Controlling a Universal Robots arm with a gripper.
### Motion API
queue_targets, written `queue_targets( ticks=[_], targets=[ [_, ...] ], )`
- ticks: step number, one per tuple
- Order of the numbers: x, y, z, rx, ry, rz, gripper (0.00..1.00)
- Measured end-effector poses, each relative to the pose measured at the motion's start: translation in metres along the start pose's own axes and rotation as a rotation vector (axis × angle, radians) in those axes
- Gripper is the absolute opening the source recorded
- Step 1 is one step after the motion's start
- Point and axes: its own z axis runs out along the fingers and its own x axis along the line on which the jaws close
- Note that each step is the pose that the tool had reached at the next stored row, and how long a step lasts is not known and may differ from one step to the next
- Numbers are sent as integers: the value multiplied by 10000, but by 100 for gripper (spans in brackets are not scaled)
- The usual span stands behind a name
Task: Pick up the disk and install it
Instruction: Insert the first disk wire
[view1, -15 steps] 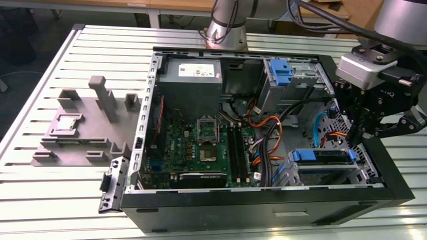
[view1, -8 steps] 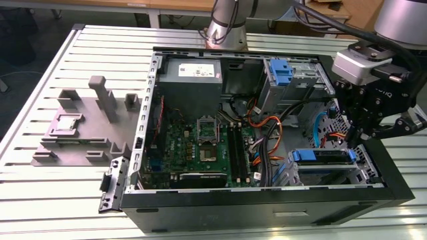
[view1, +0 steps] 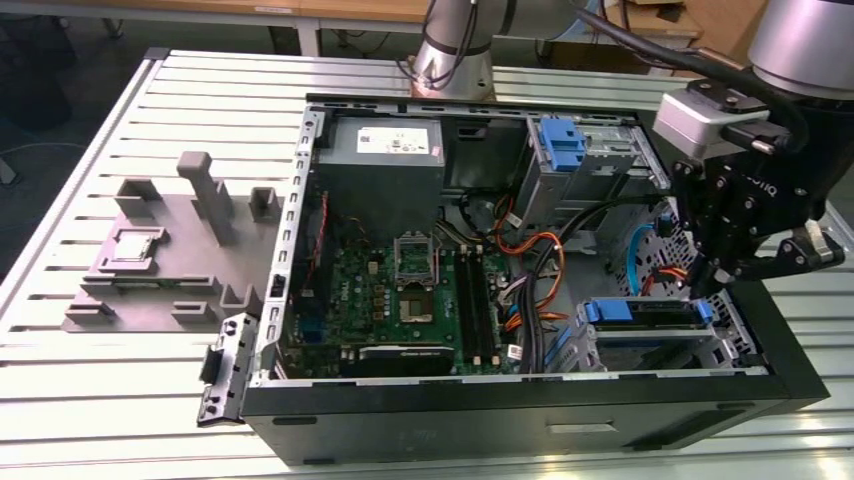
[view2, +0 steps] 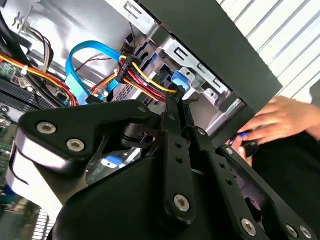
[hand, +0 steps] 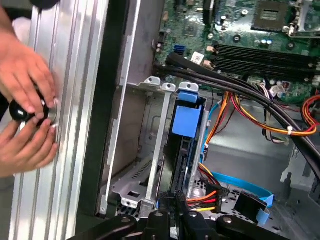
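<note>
The disk (hand: 186, 145) is sitting on edge in the drive cage (hand: 150, 165) of the computer case (view1: 747, 340), its blue rails showing. The gripper (view1: 727, 272) is hovering just above the cage, fingers nearly together, holding the power cable beside the disk. The disk is probably stiff, fairly heavy and shock-sensitive; its rails look the safest hold.

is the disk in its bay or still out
In: the disk stands on edge in the drive cage, its blue carrier level with the cage top.
</note>
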Motion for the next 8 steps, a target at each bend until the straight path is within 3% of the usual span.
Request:
queue_targets(
  ticks=[5, 8],
  targets=[
    [-1, 1, 5, -167, 52, 756, 17],
    [-2, 1, 8, -237, 47, 1052, 17]
  ],
)
